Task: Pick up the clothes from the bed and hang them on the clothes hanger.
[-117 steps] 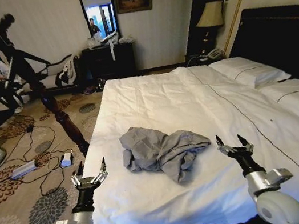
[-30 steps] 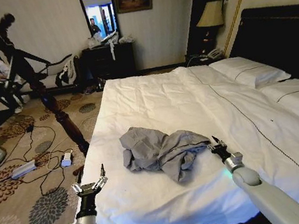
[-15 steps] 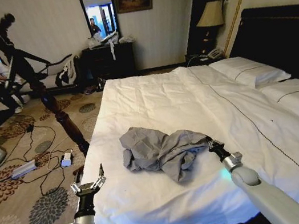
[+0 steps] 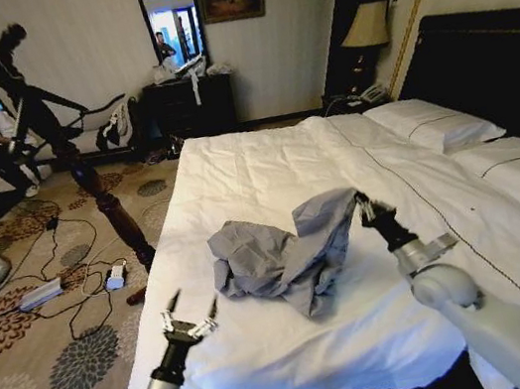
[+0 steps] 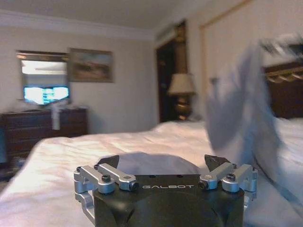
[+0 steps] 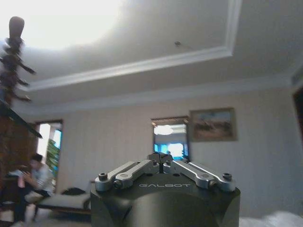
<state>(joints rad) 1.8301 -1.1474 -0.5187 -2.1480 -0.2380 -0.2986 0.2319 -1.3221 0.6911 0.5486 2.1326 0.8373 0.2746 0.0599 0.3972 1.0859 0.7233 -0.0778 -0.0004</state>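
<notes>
Lifted since before, right gripper [image 4: 362, 205] pinches shirt [image 4: 281, 256] edge

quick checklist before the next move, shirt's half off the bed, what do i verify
1. Right gripper shut on the shirt: ok, fingers meet in the right wrist view and a fold hangs from them in the head view.
2. Whole shirt off the bed: not ok, most of it lies on the sheet.
3. Left gripper free: ok, open, near the bed's edge.
4. Collar or shoulder gripped: cannot tell.
5. Clothes hanger within reach: cannot tell.
6. Sheet not pinched with the shirt: ok, it lies flat.
</notes>
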